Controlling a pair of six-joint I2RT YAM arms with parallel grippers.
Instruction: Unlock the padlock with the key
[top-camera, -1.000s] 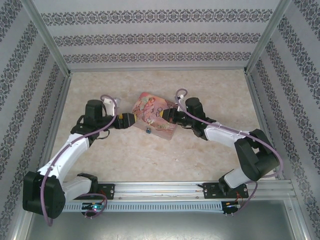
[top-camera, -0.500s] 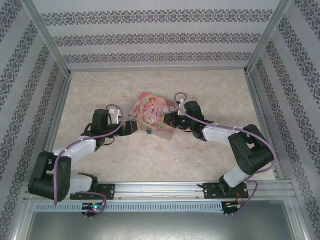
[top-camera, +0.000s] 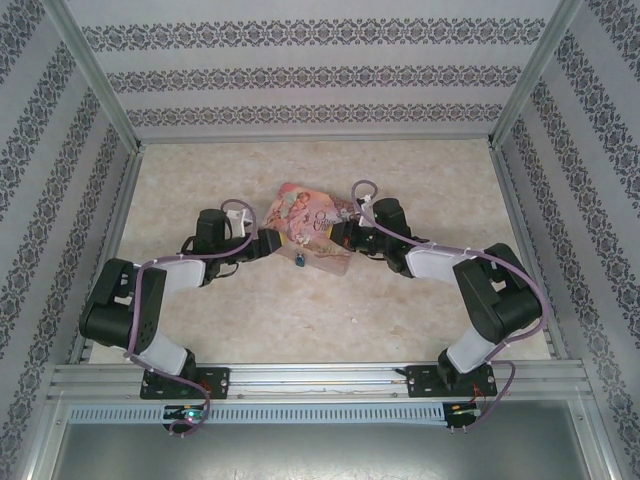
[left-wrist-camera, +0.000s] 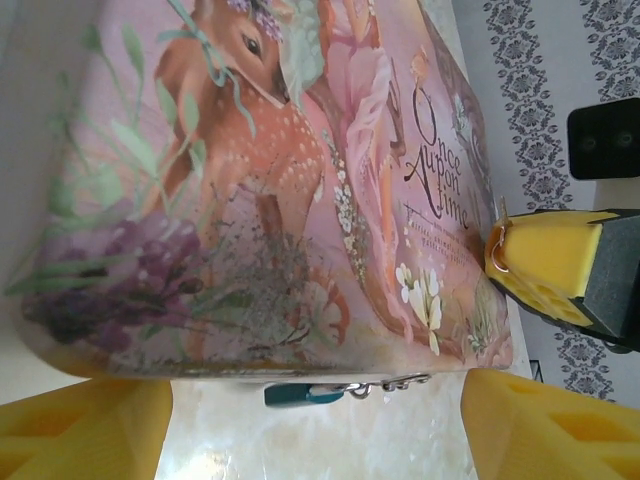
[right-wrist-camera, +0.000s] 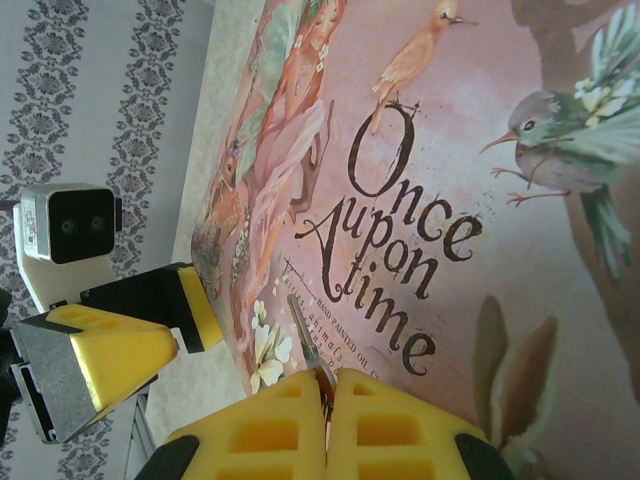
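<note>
Left gripper (left-wrist-camera: 315, 428) wide, empty, pads flanking padlock (left-wrist-camera: 300, 396) hanging at near edge of pink box (left-wrist-camera: 250, 200). Right gripper (right-wrist-camera: 325, 390) pinches key (right-wrist-camera: 303, 335) over lid, apart from padlock. Risks: left pads clamp box instead; thin key twists in grip, misses keyhole.

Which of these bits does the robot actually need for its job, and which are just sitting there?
Part of the job:
- padlock, teal, at the box's near edge
- key, pinched in the right fingers

Just there:
- pink picture box
- patterned walls
</note>
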